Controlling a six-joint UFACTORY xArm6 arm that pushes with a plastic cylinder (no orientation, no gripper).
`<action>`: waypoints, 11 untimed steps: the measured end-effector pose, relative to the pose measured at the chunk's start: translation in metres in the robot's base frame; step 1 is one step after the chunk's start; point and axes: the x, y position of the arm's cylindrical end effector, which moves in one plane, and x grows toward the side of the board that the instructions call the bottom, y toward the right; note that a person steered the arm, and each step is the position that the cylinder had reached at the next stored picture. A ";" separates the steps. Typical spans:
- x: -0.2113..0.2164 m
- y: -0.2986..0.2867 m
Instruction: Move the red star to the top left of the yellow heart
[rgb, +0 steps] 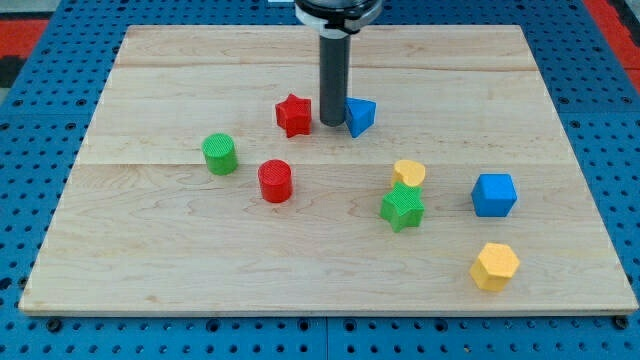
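Red star just left of my tip, gripperless rod end.

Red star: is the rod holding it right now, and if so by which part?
Nothing is held; the rod can only push. My tip stands on the board between the red star and the blue block, close to both; contact cannot be told.
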 end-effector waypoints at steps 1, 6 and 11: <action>0.000 -0.021; -0.065 -0.141; 0.049 0.081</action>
